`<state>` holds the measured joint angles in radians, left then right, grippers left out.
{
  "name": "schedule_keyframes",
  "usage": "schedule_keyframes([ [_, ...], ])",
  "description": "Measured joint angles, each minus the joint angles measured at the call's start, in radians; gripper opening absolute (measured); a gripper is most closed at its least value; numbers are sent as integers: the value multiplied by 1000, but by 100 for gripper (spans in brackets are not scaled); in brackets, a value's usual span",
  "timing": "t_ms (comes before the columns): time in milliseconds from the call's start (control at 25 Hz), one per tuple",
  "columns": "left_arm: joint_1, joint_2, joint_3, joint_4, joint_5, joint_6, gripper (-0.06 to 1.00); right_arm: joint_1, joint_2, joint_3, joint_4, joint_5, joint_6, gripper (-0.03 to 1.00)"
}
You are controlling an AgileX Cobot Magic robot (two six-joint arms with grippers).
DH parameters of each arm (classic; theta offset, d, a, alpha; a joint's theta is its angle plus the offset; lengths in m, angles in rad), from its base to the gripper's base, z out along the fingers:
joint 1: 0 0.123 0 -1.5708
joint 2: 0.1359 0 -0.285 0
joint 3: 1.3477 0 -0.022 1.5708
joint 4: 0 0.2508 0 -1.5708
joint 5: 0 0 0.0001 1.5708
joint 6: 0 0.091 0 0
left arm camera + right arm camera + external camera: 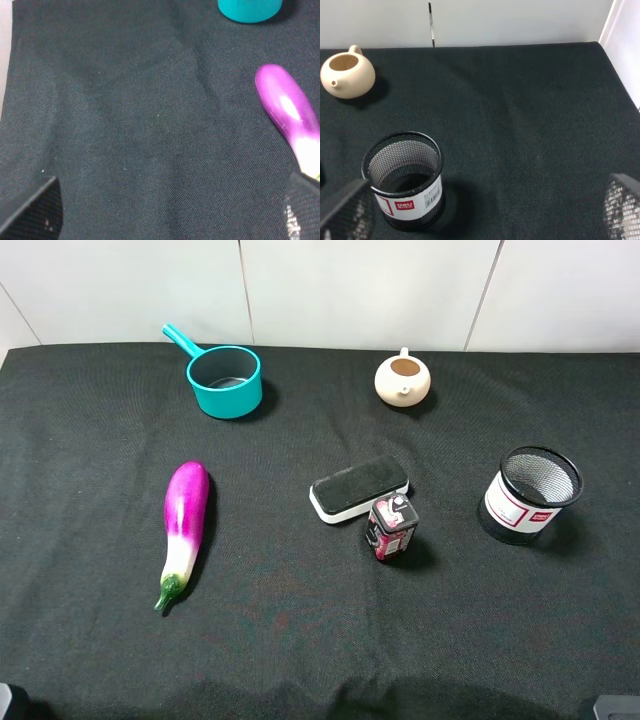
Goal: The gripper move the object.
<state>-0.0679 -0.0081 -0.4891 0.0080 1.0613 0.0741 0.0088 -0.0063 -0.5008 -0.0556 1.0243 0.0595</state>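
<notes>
Ext. high: the object [358, 488] is lying flat mid-cloth, just beside a small can [391, 527]; likely light, stiff; best pinched across its short sides. L wrist: left gripper [170, 210] is standing spread, empty. R wrist: right gripper [485, 210] is likewise spread, holding nothing.

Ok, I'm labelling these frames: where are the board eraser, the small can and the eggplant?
board eraser [359, 483]: exterior high view, black felt top.
small can [390, 529]: exterior high view, red-black side.
eggplant [186, 504]: exterior high view, purple body.
</notes>
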Motion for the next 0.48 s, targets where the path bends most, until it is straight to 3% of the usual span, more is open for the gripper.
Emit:
schedule_keyframes([
  [480,0,0,0,0,0,3,93,0,0,0,0,0,0,69],
])
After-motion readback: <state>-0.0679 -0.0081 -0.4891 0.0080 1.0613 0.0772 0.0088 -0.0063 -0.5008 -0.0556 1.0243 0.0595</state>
